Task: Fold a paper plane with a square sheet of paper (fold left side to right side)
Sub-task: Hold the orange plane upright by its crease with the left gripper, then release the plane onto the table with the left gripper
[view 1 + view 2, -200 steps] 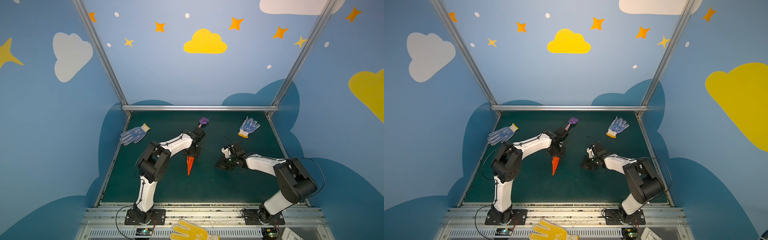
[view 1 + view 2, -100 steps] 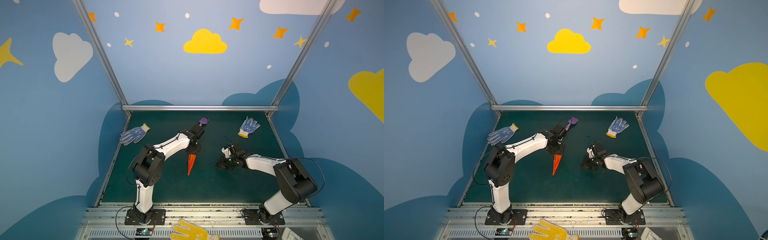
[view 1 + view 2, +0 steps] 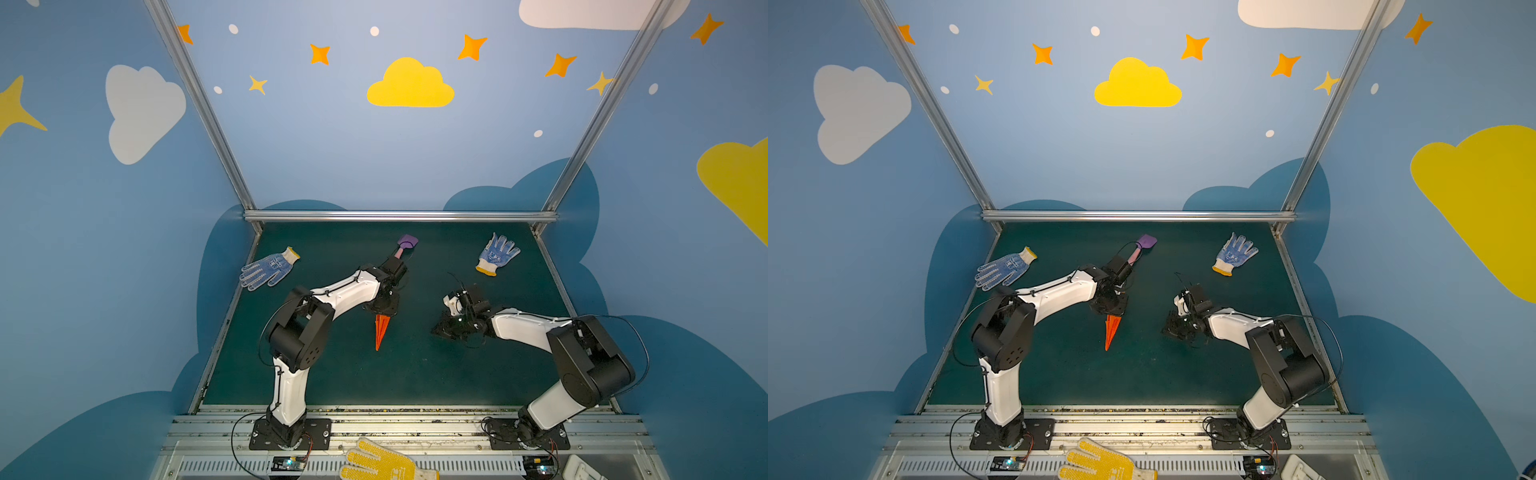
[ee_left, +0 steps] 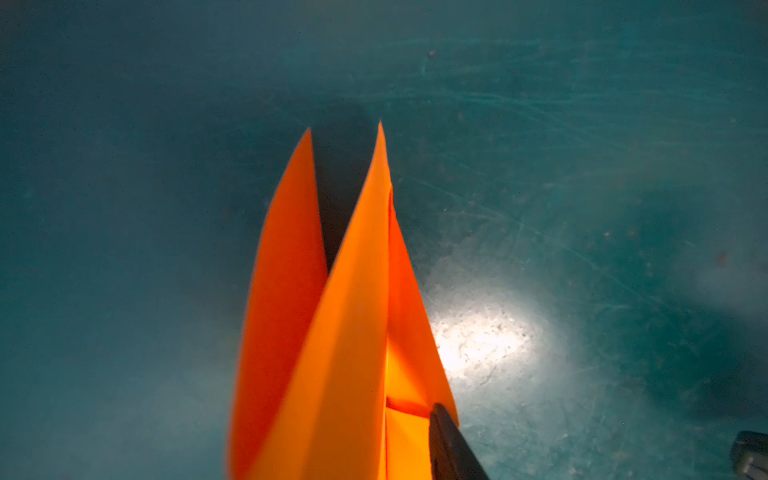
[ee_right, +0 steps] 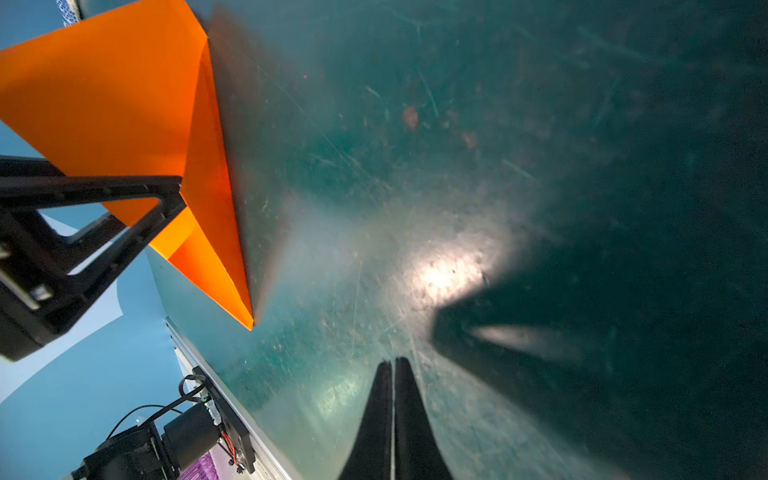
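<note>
Left gripper (image 3: pixel 385 311), clasping paper plane (image 3: pixel 380 332) — orange

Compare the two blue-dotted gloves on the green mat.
The left-edge glove lies by the left border of the mat; the back-right glove near its far right corner. The left-edge glove's fingers point toward the front left, cuff toward the back; the back-right glove's fingers point to the back, cuff toward the front. Both lie flat, blue-dotted, yellow-trimmed cuffs.
</note>
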Robot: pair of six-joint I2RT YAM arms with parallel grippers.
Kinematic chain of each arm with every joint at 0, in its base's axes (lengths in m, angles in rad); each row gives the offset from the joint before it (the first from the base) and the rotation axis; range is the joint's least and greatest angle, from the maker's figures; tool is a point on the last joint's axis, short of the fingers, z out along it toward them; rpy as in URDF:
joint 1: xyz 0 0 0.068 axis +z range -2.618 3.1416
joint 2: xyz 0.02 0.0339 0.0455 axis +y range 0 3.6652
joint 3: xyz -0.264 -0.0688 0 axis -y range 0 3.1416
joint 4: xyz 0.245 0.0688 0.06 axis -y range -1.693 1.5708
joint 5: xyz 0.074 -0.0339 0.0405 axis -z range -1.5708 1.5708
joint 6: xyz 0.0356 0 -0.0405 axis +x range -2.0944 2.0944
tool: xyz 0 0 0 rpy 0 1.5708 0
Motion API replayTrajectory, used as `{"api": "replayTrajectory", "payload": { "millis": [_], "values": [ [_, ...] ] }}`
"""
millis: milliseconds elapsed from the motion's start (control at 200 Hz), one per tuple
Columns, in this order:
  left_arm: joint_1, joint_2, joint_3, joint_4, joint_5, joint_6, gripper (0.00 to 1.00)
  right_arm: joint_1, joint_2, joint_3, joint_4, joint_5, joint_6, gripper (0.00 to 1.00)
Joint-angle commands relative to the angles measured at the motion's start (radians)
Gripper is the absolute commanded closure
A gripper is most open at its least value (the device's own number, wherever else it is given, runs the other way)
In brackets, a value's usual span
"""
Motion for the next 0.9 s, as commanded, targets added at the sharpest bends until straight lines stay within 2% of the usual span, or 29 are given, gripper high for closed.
{"api": "replayTrajectory", "payload": {
  "millis": [0,215,345,616,891],
  "values": [
    [0.005,0.028,-0.018,0.009,-0.004,-0.01,0.59,-0.004,-0.018,-0.004,-0.029,0.011,-0.016,1.0],
    [0.004,0.045,-0.042,0.026,-0.001,-0.014,0.45,-0.008,-0.034,-0.001,-0.042,0.013,-0.016,1.0],
    [0.005,0.051,-0.059,0.04,-0.004,-0.016,0.4,-0.011,-0.042,0.002,-0.051,0.014,-0.02,1.0],
    [0.004,0.039,-0.057,0.045,0.004,-0.017,0.4,-0.013,-0.053,0.007,-0.062,0.012,-0.02,1.0],
    [0.004,-0.044,0.086,-0.05,0.007,0.009,0.35,-0.015,-0.067,0.022,-0.081,0.011,-0.029,1.0]
  ]
}}
